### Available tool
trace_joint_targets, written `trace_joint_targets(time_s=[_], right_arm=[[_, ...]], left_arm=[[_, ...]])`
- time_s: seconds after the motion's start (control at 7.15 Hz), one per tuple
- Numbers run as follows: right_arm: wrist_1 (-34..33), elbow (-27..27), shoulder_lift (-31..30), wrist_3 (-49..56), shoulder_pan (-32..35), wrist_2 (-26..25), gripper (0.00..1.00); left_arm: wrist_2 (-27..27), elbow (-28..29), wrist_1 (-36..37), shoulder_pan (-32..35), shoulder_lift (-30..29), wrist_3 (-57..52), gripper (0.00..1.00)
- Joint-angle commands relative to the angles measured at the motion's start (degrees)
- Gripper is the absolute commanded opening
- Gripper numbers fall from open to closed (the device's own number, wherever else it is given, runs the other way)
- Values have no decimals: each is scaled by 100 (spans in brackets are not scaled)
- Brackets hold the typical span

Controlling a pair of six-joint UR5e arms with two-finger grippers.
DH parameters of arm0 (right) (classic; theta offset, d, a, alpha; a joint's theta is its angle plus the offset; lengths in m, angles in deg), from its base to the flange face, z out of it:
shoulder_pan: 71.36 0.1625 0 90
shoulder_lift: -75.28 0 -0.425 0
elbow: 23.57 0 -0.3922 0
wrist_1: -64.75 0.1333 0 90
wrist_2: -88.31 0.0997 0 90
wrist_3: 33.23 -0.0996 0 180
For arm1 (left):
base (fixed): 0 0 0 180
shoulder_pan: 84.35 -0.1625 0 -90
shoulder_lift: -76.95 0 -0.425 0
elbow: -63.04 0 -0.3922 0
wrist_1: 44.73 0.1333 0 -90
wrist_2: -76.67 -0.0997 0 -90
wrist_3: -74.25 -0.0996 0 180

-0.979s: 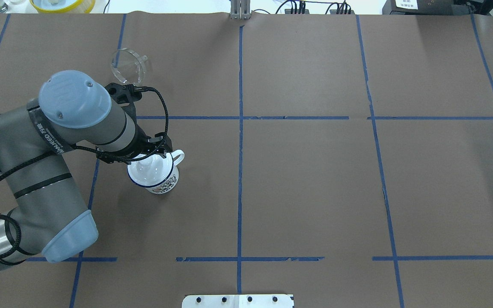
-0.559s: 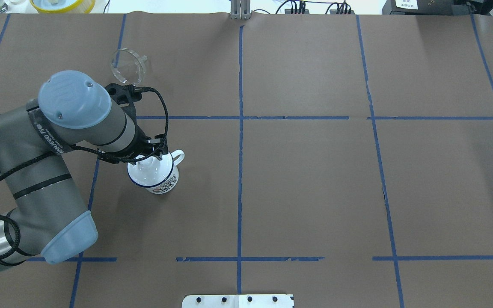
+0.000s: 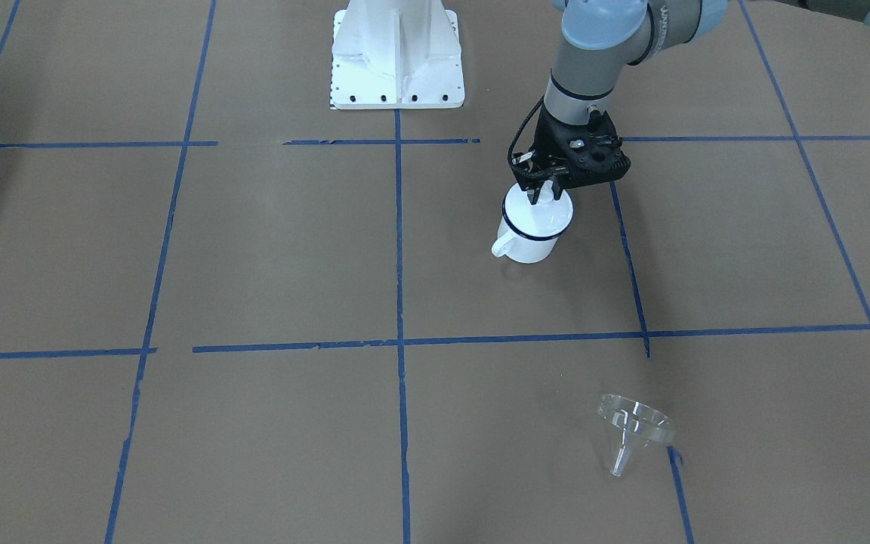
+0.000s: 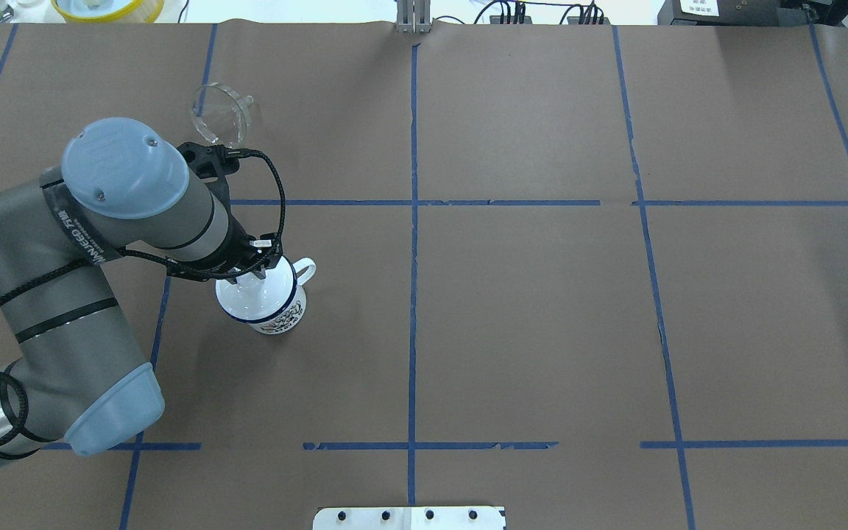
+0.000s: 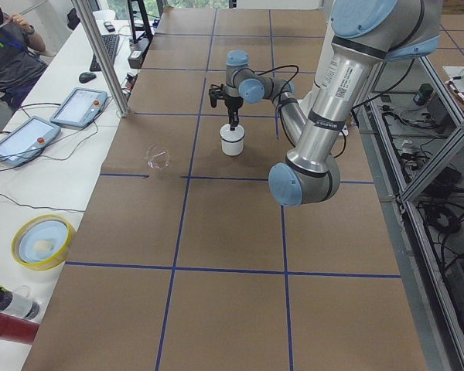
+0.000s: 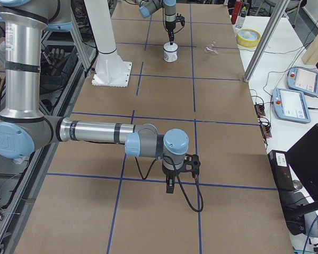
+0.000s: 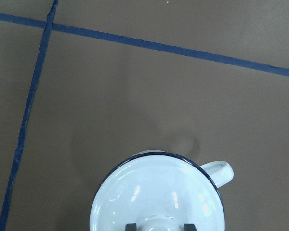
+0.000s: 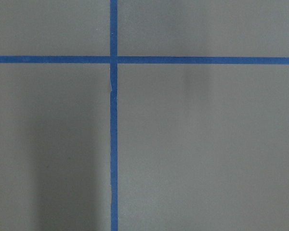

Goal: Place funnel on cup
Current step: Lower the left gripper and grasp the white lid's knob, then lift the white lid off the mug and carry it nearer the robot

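Far left gripper (image 6: 171, 42) above cup (image 6: 170, 54); funnel (image 6: 211, 48) apart.

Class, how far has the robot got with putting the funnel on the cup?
Done: nothing placed; the funnel lies on its side on the table, apart from the cup. In hand: the left gripper grips the lid covering the cup by its knob. Left: lift the lid off, fetch the funnel, seat it on the cup.

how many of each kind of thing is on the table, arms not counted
cup: 1
lid (white, sitting on the cup): 1
funnel (clear): 1
total: 3
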Motion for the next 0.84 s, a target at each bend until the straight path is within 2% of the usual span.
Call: trace_joint_targets(time_s=[0.0,0.14,0.28,0.42,0.56,0.7], right_arm=[[0,2,0,0,0,0,100],[0,2,0,0,0,0,100],[0,2,0,0,0,0,100],[0,2,0,0,0,0,100],[0,2,0,0,0,0,100],[0,-6,0,0,0,0,100]], left_arm=[[54,-720,599,354,-46,-265,0],[64,-1238,629,609,67,-633,0],[142,-1782,630,663,598,-959,0],[169,-2388,534,664,1430,-1354,0],[274,-2603,315,664,2013,-1418,0],[362,-2449,-35,612,2402,-1402,0]])
